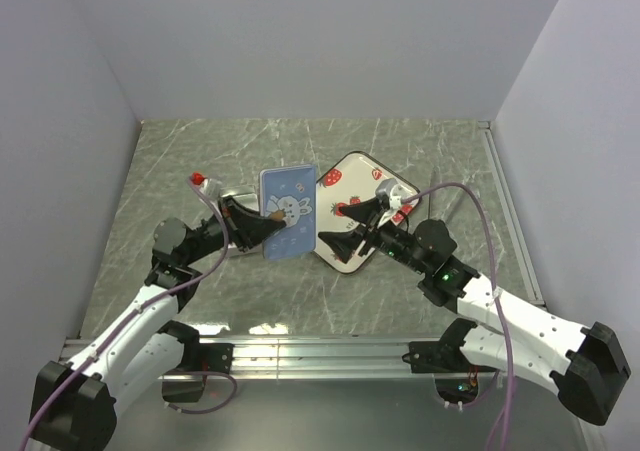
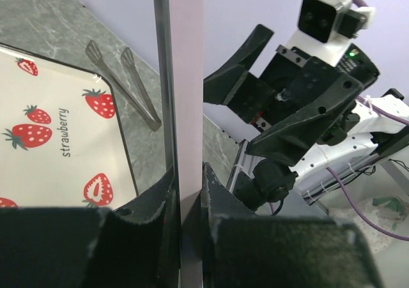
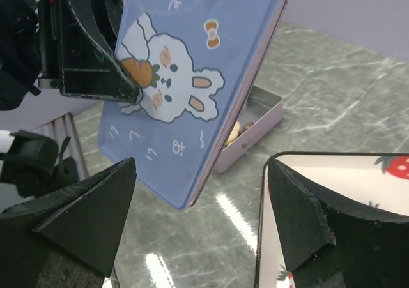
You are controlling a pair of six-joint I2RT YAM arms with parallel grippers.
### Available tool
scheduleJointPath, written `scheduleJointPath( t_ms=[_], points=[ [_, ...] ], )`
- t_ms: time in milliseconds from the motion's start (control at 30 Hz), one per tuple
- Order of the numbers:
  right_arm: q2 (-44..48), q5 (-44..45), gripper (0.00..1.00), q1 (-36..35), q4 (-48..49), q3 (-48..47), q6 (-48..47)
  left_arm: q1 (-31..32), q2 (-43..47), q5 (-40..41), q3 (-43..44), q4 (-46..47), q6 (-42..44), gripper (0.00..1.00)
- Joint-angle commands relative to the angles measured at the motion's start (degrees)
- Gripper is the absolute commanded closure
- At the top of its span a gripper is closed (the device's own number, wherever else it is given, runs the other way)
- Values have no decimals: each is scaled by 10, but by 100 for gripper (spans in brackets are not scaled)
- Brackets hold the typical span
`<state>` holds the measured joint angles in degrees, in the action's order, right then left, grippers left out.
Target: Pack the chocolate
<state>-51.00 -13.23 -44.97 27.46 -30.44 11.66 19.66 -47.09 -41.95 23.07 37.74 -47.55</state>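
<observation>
My left gripper (image 1: 262, 221) is shut on the edge of a blue tin lid (image 1: 288, 211) with a white bunny on it, holding it upright and tilted. In the left wrist view the lid (image 2: 185, 77) runs edge-on between the fingers (image 2: 220, 192). Behind the lid (image 3: 185, 71) lies the open pale pink tin (image 3: 262, 119), with the chocolate (image 3: 235, 131), tan and brown pieces, partly showing inside. My right gripper (image 1: 355, 229) stands open with nothing in it, close to the lid's right side, over the near edge of the strawberry tray (image 1: 362, 171).
The white strawberry tray (image 3: 332, 192) lies right of the tin. Grey tongs (image 2: 124, 83) rest on the marble table beyond the tray (image 2: 57, 141). A small red object (image 1: 198, 179) sits at the left. Walls enclose the table on three sides.
</observation>
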Motion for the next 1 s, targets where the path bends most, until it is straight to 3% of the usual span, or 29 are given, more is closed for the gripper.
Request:
scheduleJointPath(
  t_ms=[0, 300, 533, 967],
  points=[
    [-10, -49, 9, 8, 41, -18, 25, -8, 23, -19, -7, 51, -26, 99],
    [-74, -131, 3, 18, 101, -22, 32, -29, 17, -24, -37, 94, -72, 99],
    [-99, -123, 2, 21, 116, -23, 31, -34, -11, -45, -50, 154, -108, 99],
    [-171, -171, 10, 30, 214, -33, 71, -35, -3, -49, -59, 173, -121, 99]
  ],
)
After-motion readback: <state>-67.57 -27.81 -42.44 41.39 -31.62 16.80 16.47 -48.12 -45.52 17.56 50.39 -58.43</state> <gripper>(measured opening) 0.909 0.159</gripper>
